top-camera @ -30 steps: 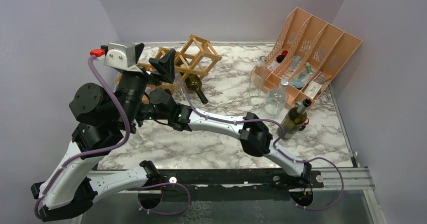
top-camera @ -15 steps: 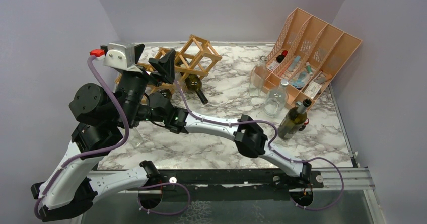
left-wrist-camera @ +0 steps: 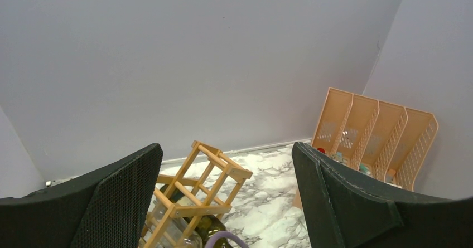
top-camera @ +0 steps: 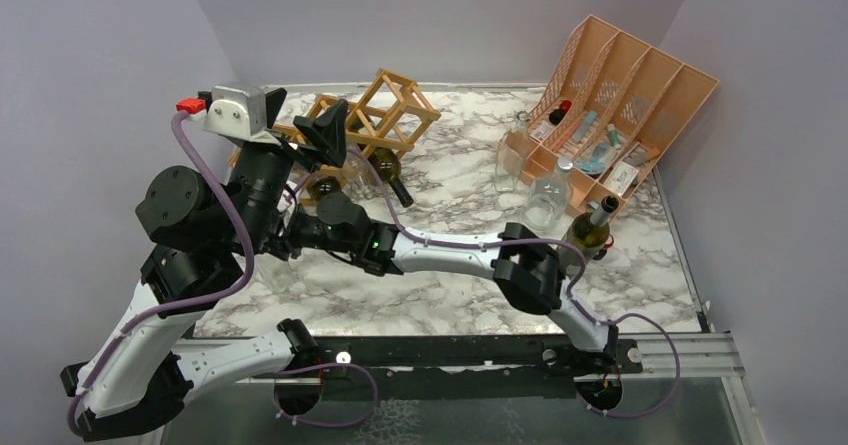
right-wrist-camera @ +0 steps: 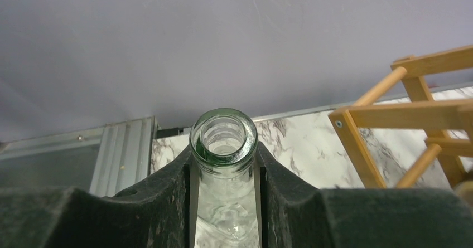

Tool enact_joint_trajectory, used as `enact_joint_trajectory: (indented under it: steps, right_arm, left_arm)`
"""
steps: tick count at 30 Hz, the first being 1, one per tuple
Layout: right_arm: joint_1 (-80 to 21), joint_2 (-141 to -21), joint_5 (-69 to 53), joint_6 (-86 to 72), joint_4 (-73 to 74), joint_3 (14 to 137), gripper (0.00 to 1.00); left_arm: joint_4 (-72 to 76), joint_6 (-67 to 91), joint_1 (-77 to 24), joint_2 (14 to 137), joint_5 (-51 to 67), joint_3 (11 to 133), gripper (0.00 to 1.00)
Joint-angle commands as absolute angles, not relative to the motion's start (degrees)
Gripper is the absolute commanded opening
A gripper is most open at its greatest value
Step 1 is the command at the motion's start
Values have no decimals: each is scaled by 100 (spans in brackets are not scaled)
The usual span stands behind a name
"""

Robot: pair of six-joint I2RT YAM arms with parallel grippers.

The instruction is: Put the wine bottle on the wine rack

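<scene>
Everything on marble table point(top-camera: 440, 290). At back left, wine rack point(top-camera: 388, 115): open stick lattice, two dark green bottles and a clear one lying in it, one neck poking frontward. Far right, peach file organizer point(top-camera: 630, 90), irrelevant. Raised over rack, left claw point(left-wrist-camera: 226, 147), jaws spread wide, nothing btw them. Across at rack's near-left side, right claw point(right-wrist-camera: 224, 157), clamped on neck of wine bottle point(right-wrist-camera: 223, 203), pads just under lip. Clear glass, greenish at rim, looks empty; body hidden under wrist, and behind left arm in top view, so can't tell if resting on table or lifted. Rack's end post just right of it in wrist view.

Handling, as judged: rigid, brittle, slick. Prob. light-ish if empty, but mass mostly in body, far from neck hold, so likely to droop or pivot. Lip a stop vs. sliding out. Neck hold good for base-first entry into a cell. Slow approach, no knocks on sticks; rack prob. light, easy to shove.
</scene>
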State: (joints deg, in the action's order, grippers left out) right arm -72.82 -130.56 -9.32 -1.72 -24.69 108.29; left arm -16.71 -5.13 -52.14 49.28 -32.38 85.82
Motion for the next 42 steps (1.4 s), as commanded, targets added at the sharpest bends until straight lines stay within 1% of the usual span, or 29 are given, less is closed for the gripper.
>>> enact_joint_trajectory:
  steps: [1, 7, 14, 17, 25, 32, 35, 38, 42]
  right_arm:
    - [-7331, -12003, -598, -77, -3430, 9971, 7]
    - [-7335, -10733, -428, -80, -3771, 8322, 1]
    - [-7330, -9321, -25, 51, -3439, 6925, 1]
    - [-7334, -8773, 456, 95, -3128, 6431, 1]
    - [-7331, -7356, 2215, -73, -2510, 5085, 1]
    - [-7337, -6462, 4117, -299, -1871, 4764, 1]
    - [-7336, -6249, 4724, -368, -1709, 4756, 1]
    - [-7335, -6027, 4997, -323, -1630, 4763, 1]
    - [-7337, -5755, 4974, -238, -1508, 4819, 1]
  left_arm:
    - [-1723, -449, -5206, 4863, -3164, 8652, 92]
    - [-1730, -401, -5203, 4806, -3206, 8459, 92]
    - [-1719, -372, -5204, 4755, -3236, 8069, 95]
    - [-1719, -340, -5209, 4685, -3225, 7839, 99]
    - [-1584, -144, -5203, 4528, -3434, 7051, 99]
    - [-1434, 263, -5203, 4576, -3152, 6224, 99]
    - [-901, 263, -5205, 4559, -2720, 5512, 99]
    - [-72, 95, -5203, 4441, -1931, 4685, 99]
    - [806, -75, -5203, 4383, -877, 3878, 99]
